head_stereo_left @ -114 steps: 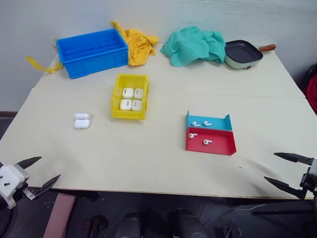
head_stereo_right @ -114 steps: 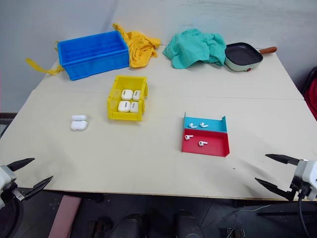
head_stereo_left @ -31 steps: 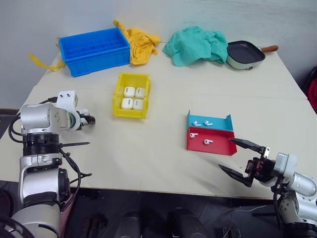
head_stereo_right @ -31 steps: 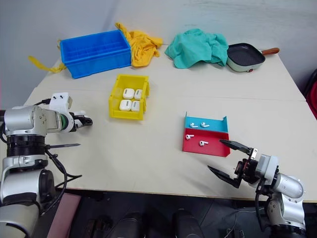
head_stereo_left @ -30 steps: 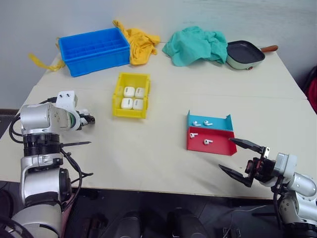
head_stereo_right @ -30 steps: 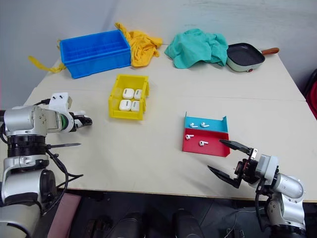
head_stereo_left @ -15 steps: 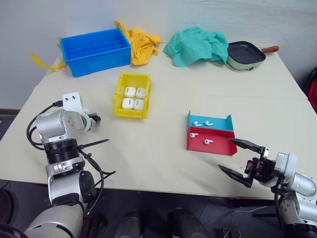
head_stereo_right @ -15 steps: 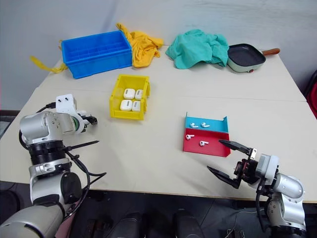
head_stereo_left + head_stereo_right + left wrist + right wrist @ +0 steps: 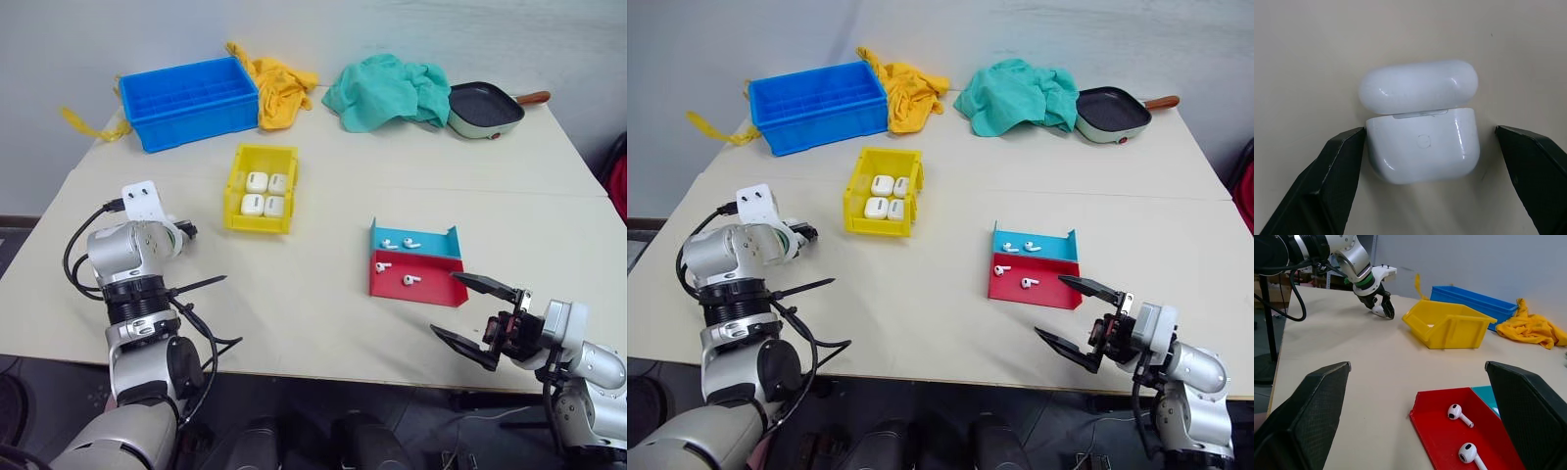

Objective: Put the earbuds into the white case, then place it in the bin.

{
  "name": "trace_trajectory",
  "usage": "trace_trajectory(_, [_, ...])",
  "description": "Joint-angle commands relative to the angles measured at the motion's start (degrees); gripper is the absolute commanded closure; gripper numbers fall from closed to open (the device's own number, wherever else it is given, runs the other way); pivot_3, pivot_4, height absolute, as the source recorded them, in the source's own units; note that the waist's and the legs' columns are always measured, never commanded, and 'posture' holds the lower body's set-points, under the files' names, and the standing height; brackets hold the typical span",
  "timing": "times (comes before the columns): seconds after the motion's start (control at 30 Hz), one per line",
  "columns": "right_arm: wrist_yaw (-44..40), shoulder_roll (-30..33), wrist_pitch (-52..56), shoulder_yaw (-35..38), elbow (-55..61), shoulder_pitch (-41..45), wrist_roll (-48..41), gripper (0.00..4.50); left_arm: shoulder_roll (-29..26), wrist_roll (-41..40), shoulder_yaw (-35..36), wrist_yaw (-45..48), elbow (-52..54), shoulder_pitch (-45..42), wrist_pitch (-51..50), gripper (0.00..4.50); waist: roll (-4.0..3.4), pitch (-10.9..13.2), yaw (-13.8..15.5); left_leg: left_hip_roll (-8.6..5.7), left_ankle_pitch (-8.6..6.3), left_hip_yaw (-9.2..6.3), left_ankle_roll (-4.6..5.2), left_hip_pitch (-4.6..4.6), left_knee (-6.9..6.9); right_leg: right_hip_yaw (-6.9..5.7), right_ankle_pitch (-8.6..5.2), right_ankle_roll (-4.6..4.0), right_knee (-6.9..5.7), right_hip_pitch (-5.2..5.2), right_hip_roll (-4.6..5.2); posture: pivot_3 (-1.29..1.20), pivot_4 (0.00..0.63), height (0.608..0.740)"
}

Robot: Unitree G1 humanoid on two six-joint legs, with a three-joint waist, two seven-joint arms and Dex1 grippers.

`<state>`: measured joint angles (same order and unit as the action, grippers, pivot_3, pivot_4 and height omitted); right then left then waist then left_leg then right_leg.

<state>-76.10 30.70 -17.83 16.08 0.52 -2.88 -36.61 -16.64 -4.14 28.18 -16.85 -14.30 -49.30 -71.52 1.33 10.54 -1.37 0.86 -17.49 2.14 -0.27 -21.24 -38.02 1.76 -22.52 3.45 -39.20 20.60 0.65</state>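
The white case is glossy hard plastic, smooth, catching highlights along its rounded edges — faint specks mark its lid. The earbuds share that shiny white plastic. The bin is smooth yellow plastic with a soft sheen, the tray matt red and blue. The table looks matt, pale and even — the gripper fingers show a fine woven black texture

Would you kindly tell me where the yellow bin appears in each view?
Left eye view: yellow bin, centre-left on the table, holding white cases.
Right eye view: the same spot.
Right wrist view: between red tray and blue crate.
Shared landmark: the blue crate behind it.
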Motion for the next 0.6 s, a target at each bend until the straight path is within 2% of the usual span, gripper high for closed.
trace_trajectory(0.03, [0.77,0.23,0.28,0.48,2.39,-0.25,-0.72,0.0,0.61,0.64,0.14,-0.95,-0.29,-0.12,0.23,0.07,0.0,0.0,0.01,0.0,0.0,0.0,0.0,0.0,0.0,0.0,0.0,0.0,-0.01,0.0,0.0,0.0,0.15,0.74])
trace_trajectory(0.13, [1.16,0.27,0.61,0.46,2.8,-0.33,-0.68,0.0,1.87,0.56,0.32,-1.63,0.54,0.32,0.1,0.07,0.0,0.0,0.18,0.0,0.0,0.0,-0.01,0.02,0.0,0.0,0.0,0.0,-0.03,-0.01,0.0,0.0,0.15,0.74])
trace_trajectory(0.17, [1.26,0.28,0.69,0.47,2.88,-0.33,-0.69,0.0,2.18,0.55,0.36,-1.81,0.8,0.45,0.15,0.49,0.0,0.0,0.27,0.0,0.0,0.0,-0.01,0.02,0.0,0.0,0.0,0.0,-0.03,-0.01,0.01,0.0,0.15,0.74])
trace_trajectory(0.23, [1.28,0.34,0.8,0.47,2.99,-0.39,-0.68,0.0,2.5,0.87,0.34,-2.39,1.28,0.69,0.23,0.95,0.0,0.0,0.36,0.0,0.0,0.0,-0.01,0.02,0.0,0.0,0.0,0.0,-0.01,-0.01,0.01,0.0,0.15,0.74])
trace_trajectory(0.3, [1.28,0.43,0.96,0.52,3.07,-0.49,-0.66,0.0,2.6,0.87,0.43,-2.43,2.09,1.16,-0.18,1.61,0.0,0.0,0.35,0.0,0.0,0.0,0.0,0.02,0.0,0.0,0.0,0.0,-0.01,-0.01,0.0,0.0,0.15,0.74])
trace_trajectory(0.33, [1.3,0.45,1.03,0.54,3.1,-0.5,-0.65,0.0,2.54,0.84,0.55,-2.41,2.68,1.52,-0.45,1.72,0.0,0.0,0.3,0.0,0.0,0.0,0.0,0.02,0.01,0.0,0.0,0.0,-0.01,-0.01,0.0,0.0,0.15,0.74])
trace_trajectory(0.47, [1.65,0.42,1.29,0.49,3.8,-0.94,-0.46,0.0,1.68,0.5,0.76,-1.15,7.54,4.34,-1.78,1.72,0.0,0.0,-0.08,0.0,0.0,0.0,-0.02,0.02,0.03,0.01,0.0,0.0,-0.01,0.0,0.0,0.0,0.15,0.74])
trace_trajectory(0.57, [2.01,0.45,1.51,0.48,4.51,-1.38,-0.35,0.0,0.85,-0.41,0.7,1.33,13.28,7.91,1.38,1.72,0.0,0.0,-0.32,0.02,-0.01,0.01,-0.04,0.04,0.05,0.02,0.0,0.0,0.0,0.0,-0.02,0.0,0.15,0.74])
trace_trajectory(0.6, [2.28,0.53,1.55,0.56,4.82,-1.6,-0.24,0.0,-0.81,-2.45,-0.2,6.27,16.66,10.83,4.29,1.72,0.0,0.0,-0.28,0.04,-0.02,0.03,-0.06,0.04,0.05,0.02,0.0,0.0,0.0,0.01,-0.04,0.0,0.15,0.74])
